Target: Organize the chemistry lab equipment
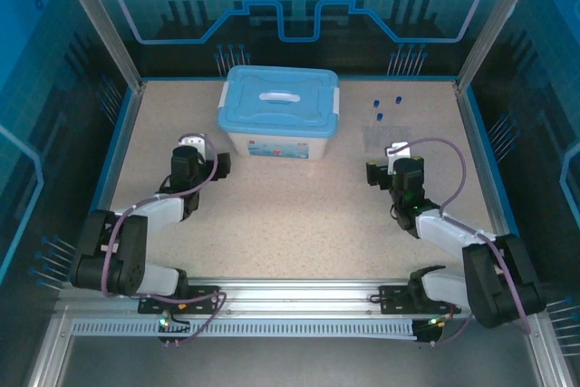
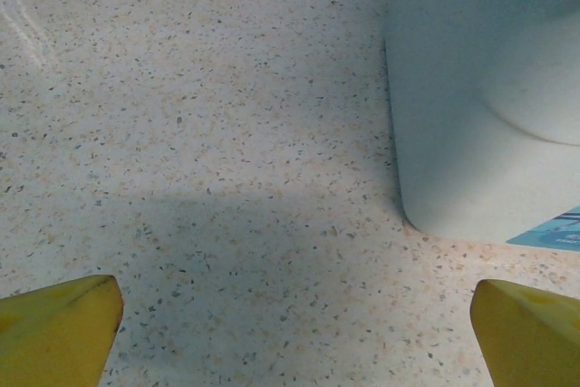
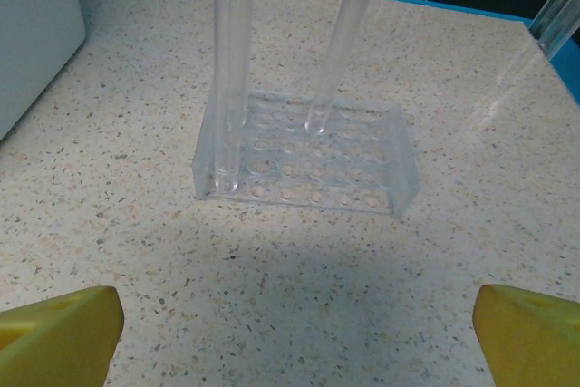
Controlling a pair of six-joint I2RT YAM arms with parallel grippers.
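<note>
The worktop (image 1: 299,224) is fenced by a blue rim (image 1: 122,147) on the left, right and far sides. A bare stretch of it runs between my two arms, from the near edge up to the tub (image 1: 272,144).

I count one tub with one lid (image 1: 279,101), one clear rack (image 3: 308,165) and three tubes (image 3: 340,43). The tubes stand upright in the rack at the right rear of the worktop, near the far rim. Their blue caps show from above. The tub sits apart from the rack, to its left.

Both my arms reach forward from the near edge, folded low. My left tool (image 2: 294,337) is spread wide with nothing in it and hangs just beside the tub's left front corner. My right tool (image 3: 294,337) is also wide apart with nothing in it. It points at the rack, with bare worktop between them.
</note>
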